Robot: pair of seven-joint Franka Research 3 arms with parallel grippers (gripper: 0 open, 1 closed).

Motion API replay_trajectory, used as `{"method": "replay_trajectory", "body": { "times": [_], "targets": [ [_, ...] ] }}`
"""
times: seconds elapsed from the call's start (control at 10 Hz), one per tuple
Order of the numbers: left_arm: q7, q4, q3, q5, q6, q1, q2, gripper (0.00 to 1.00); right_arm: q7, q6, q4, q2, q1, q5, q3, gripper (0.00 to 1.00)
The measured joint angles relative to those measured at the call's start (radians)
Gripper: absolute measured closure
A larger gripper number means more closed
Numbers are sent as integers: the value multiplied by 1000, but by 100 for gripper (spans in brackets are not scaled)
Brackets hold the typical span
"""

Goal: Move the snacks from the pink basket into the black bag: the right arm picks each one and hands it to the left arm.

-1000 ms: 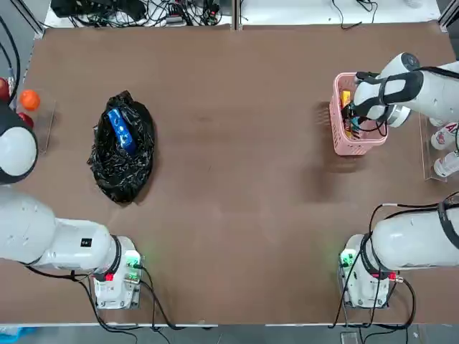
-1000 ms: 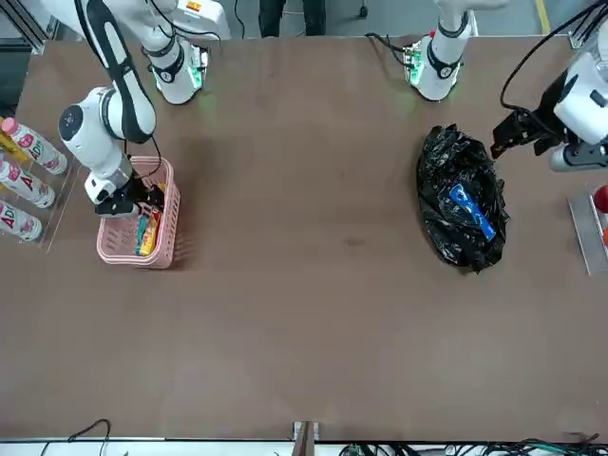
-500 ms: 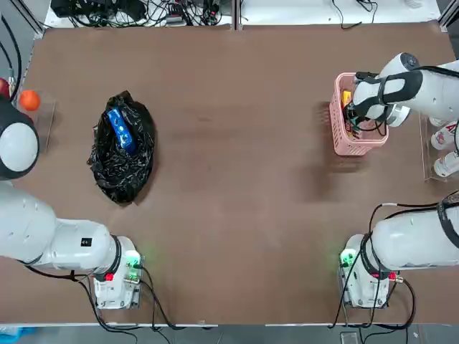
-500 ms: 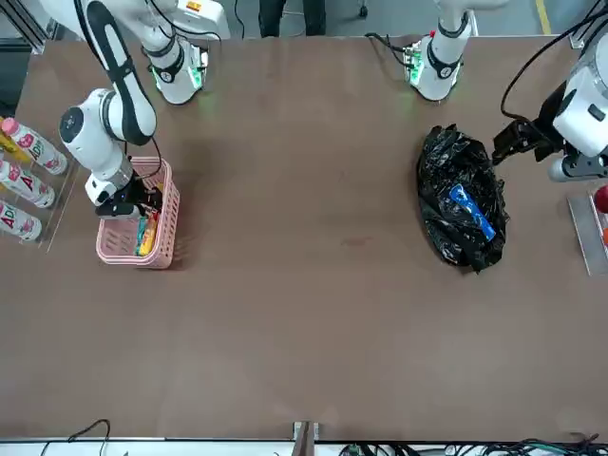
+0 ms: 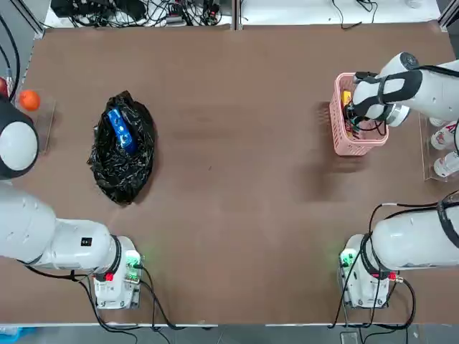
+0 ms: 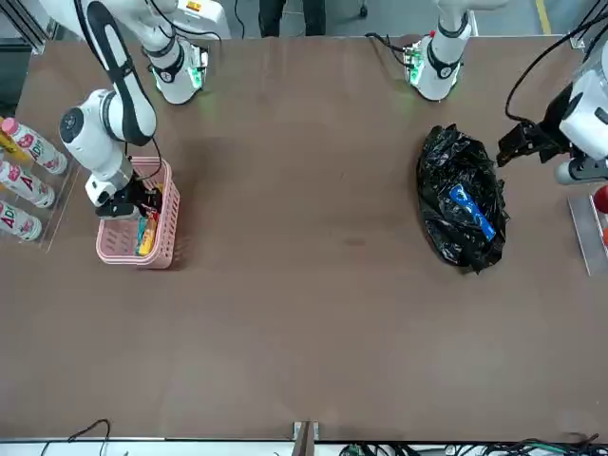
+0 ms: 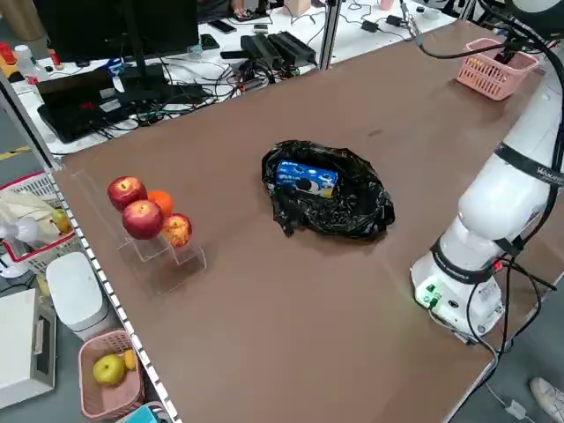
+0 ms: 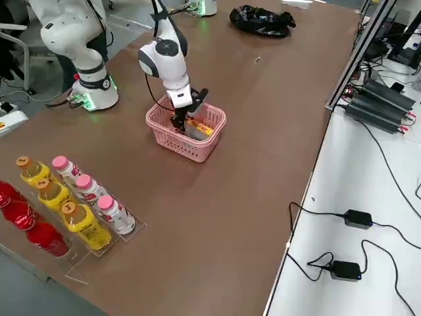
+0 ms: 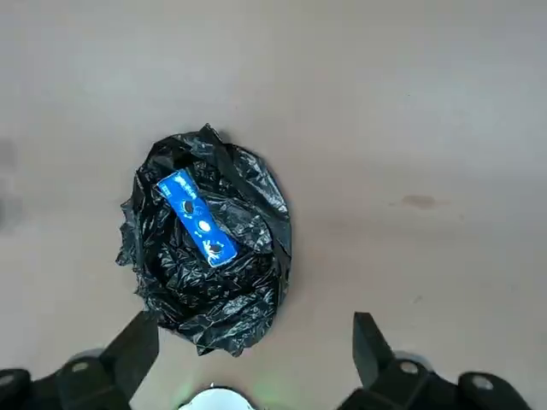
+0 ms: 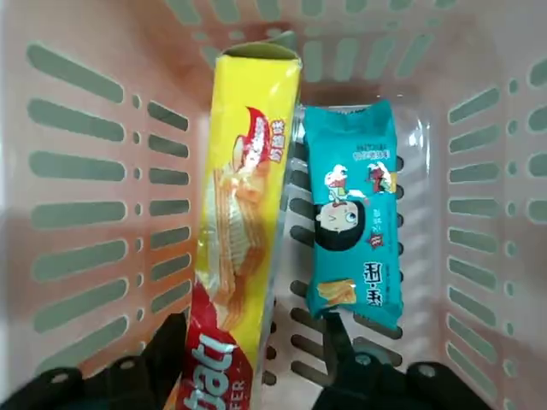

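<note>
The pink basket [image 5: 337,118] stands at the right of the table, and my right gripper [image 10: 252,359] reaches down into it. Its fingers [image 10: 167,354] are open, one on each side of the lower end of the yellow box [image 10: 244,196], with a gap showing on one side. A teal packet [image 10: 355,222] lies flat beside the yellow one. The black bag [image 5: 118,168] lies at the left with a blue packet [image 5: 120,131] on it. My left gripper [image 9: 252,350] hangs open and empty above the table beside the bag [image 9: 214,282].
Rows of bottles [image 8: 72,197] stand on a clear rack past the basket at the right edge. Apples and an orange [image 7: 145,216] sit on a clear stand at the left edge. Cables and power strips [image 5: 136,11] line the far edge.
My right gripper's fingers have drawn closer together around the yellow box inside the basket. The left gripper has drifted slightly outward beside the bag.
</note>
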Motion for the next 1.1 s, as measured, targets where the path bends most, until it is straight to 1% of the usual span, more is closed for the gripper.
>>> {"method": "replay_trajectory", "body": {
  "times": [0.2, 0.7, 1.1],
  "targets": [
    [13, 0, 0, 21, 0, 2, 0, 0, 0, 0, 2, 4, 0, 2, 0, 30],
    [14, 0, 0, 23, 6, 10, 6, 0, 0, 19, 9, 33, 0, 3, 1, 33],
    [14, 0, 0, 23, 8, 10, 8, 0, 0, 40, 11, 44, 6, 3, 3, 41]
  ]
}}
